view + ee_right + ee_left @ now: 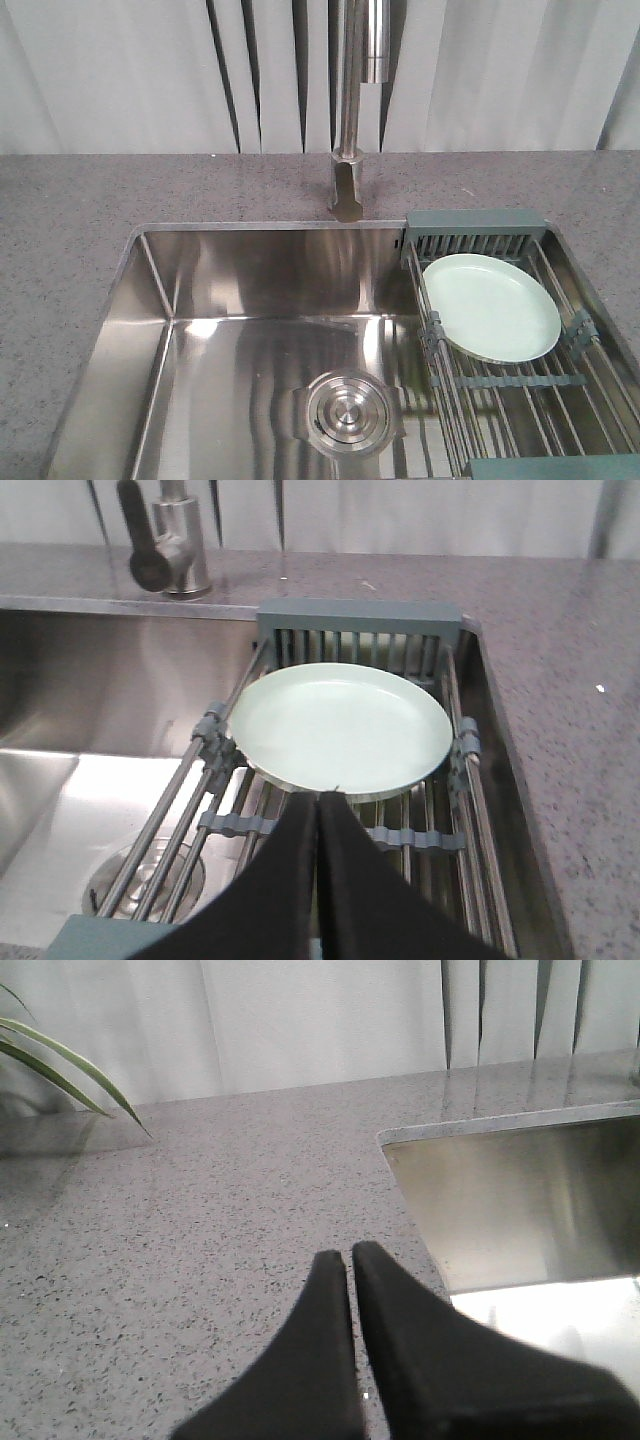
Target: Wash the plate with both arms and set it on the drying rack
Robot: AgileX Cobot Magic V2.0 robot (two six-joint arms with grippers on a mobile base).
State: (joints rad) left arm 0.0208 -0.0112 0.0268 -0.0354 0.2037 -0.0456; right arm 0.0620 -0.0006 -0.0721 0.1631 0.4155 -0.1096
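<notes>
Plate: round pale mint-green plate (pixel 340 728) lies on steel-wire drying rack (pixel 452 825), just beyond right claw (pixel 318 802).
Right claw: closed, empty.
Left claw (pixel 349 1256): closed, empty, over speckled grey bench (pixel 200 1220).

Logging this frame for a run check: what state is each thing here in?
Pale mint-green round plate: lying flat on the rack wires, held by nothing.
Steel-wire drying rack with grey-green end bars: set across the sink's right side.
Steel sink basin: no dishes, drain cover in place.
Chrome faucet: no water running.
Left gripper: shut, above the countertop.
Right gripper: shut, short of the plate.
</notes>
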